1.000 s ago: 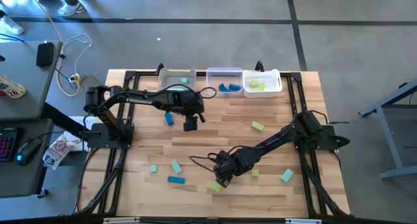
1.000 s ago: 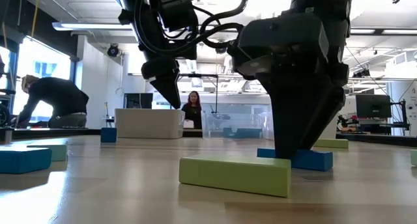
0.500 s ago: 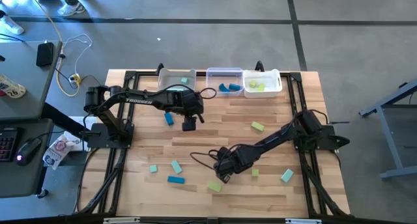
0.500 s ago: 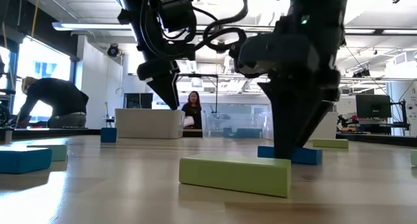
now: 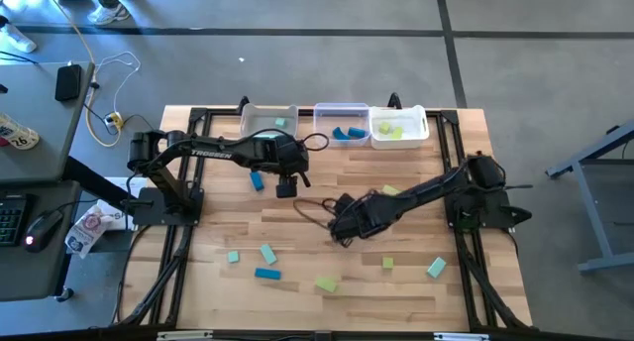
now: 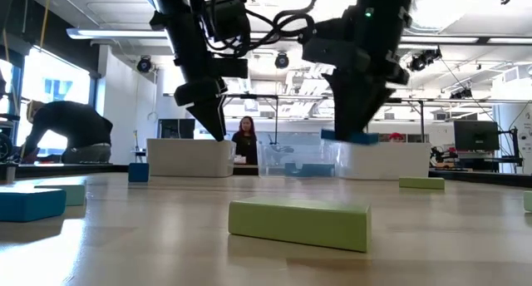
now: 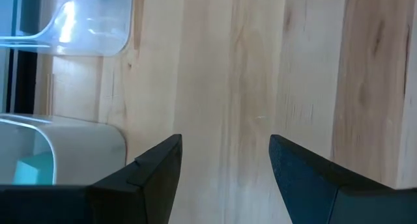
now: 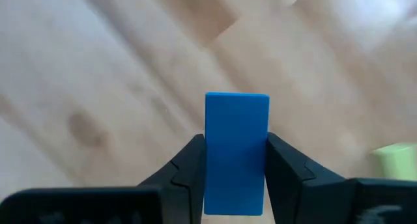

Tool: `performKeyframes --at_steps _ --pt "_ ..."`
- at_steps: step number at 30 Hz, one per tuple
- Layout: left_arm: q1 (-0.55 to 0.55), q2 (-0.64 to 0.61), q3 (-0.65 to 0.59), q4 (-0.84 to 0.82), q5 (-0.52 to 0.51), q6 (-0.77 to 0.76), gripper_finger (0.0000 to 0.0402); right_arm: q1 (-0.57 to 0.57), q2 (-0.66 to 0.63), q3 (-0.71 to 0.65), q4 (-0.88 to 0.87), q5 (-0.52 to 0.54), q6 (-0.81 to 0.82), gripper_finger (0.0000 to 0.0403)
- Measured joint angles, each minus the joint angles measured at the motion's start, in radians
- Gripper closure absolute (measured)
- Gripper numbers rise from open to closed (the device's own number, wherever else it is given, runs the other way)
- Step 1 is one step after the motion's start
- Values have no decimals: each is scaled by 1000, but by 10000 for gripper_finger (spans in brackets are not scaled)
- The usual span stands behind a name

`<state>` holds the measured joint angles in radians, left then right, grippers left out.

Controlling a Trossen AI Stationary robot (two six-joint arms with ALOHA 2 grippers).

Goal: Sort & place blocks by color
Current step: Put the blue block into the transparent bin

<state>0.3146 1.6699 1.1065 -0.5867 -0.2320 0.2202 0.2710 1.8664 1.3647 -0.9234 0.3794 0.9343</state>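
R gripper [image 8: 236, 178] hangs over mid wooden table [image 5: 416, 182], lifted clear of the surface, fingers clamped on a darker blue rectangular block [image 8: 236, 152] that sticks out past the tips. L gripper [image 7: 225, 168] hovers near the three translucent white bins [image 5: 342, 123] at the table's far edge, fingers spread wide w/ nothing between. Other blocks lie loose on the table: yellow-green bar [image 6: 299, 224] nearest the front edge, more teal, blue & green ones scattered beyond it.
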Motion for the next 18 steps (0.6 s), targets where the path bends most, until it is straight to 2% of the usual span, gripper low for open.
performKeyframes --at_steps 6,18 --pt "0 0 0 4 1 -9 186 -99 -87 0 -39 79 -136 306" --pt "0 0 0 11 4 -34 186 -358 -203 1 6 196 -481 306"
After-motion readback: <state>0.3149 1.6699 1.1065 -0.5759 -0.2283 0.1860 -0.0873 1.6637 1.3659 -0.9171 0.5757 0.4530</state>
